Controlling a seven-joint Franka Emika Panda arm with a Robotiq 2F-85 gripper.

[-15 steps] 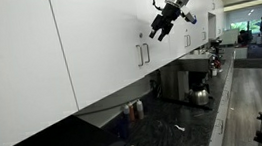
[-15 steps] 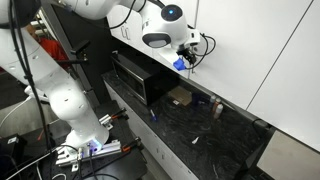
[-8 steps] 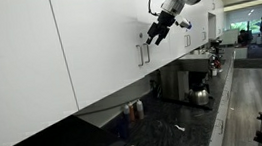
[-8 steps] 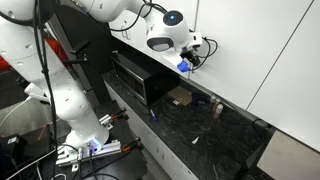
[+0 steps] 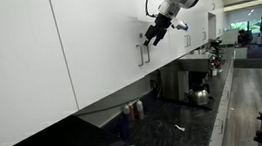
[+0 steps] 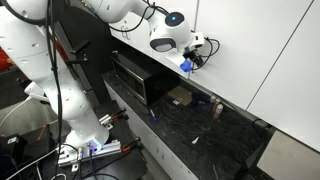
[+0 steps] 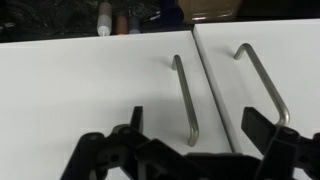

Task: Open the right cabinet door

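End effector (image 7: 193, 120) held spread, nothing gripped; right cabinet door (image 5: 166, 51) shut, directly ahead; two bar handles (image 7: 185, 100) seen beyond fingertips.

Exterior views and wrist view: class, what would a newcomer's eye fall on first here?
In an exterior view, the robot arm's gripper reaches up close to a long wall of glossy white cabinets, its jaws open. In the wrist view, two slim silver bar handles flank the seam between two doors, ahead of the dark fingers.
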